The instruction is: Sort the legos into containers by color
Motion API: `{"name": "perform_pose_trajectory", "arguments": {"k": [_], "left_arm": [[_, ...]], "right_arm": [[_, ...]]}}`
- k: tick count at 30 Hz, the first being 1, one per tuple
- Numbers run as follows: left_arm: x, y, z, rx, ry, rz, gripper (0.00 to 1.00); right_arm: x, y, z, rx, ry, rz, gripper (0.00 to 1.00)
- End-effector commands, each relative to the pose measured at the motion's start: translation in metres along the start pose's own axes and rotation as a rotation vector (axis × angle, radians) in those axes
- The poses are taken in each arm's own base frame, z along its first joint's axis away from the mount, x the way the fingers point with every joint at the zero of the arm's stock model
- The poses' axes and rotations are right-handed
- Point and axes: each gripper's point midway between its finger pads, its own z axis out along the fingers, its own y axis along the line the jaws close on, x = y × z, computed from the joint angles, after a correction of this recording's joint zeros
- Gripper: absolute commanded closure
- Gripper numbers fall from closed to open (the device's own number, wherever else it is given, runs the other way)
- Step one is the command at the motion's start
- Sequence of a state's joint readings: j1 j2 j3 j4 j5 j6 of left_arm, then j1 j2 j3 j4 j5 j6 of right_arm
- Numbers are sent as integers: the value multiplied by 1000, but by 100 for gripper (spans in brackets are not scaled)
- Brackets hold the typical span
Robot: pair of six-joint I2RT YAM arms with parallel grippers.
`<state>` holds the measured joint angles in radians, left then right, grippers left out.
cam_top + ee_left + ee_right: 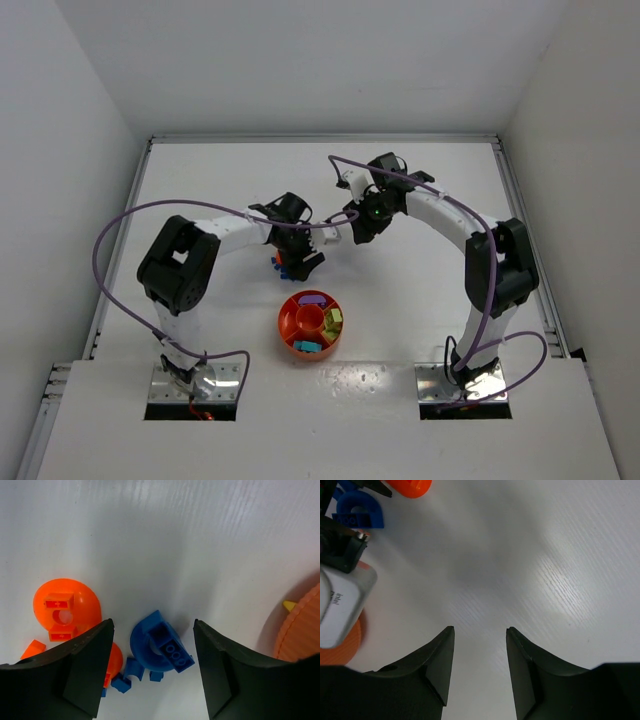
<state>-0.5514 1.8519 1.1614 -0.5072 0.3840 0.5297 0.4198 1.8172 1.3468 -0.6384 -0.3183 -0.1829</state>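
I am seeing little crowding the white worktop (420, 300). The left arm's white wrist camera housing (340, 605) is filling the left edge of the right wrist view, standing between that tool and the loose legos (282, 263). The left tool's own black fingers (75, 675) are hiding part of that pile.

Counting from the left wrist view, I am getting two orange round pieces. The larger orange disc (65, 607) is carrying two small orange-red bricks, and the smaller orange dome (115, 661) is sitting half behind the left finger. There is also one small orange brick beside the larger disc. One blue round piece (150, 642) is lying with one blue three-hole brick (175, 654) on it and three small blue bits (132, 669) just beside it.

One round tray (310, 323) is sitting toward the near edge between the arm bases, near the pile. It is orange-red, ribbed outside, and showing a purple brick (312, 298), a yellow-green brick (335, 318) and a teal brick (307, 346) in separate wedges.

The left tool (152, 624) is hanging over the blue round piece, jaws apart with a gap either side, gripping nothing. The right tool (480, 629) is standing parted over bare worktop, holding nothing.
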Motion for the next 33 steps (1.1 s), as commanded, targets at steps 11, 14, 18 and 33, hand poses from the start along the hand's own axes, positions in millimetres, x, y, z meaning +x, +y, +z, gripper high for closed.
{"name": "perform_pose_trajectory", "arguments": {"k": [11, 14, 18, 33], "left_arm": [[-10, 13, 9, -32, -3, -2, 60], [-10, 13, 9, -32, -3, -2, 67], [-13, 8, 10, -20, -8, 6, 73], [-53, 15, -41, -131, -116, -58, 35]], "right_arm": [[-8, 4, -7, -17, -37, -7, 53], [-3, 1, -6, -16, -29, -5, 53], [-1, 2, -8, -16, -29, -5, 53], [9, 9, -14, -23, -35, -15, 53]]}}
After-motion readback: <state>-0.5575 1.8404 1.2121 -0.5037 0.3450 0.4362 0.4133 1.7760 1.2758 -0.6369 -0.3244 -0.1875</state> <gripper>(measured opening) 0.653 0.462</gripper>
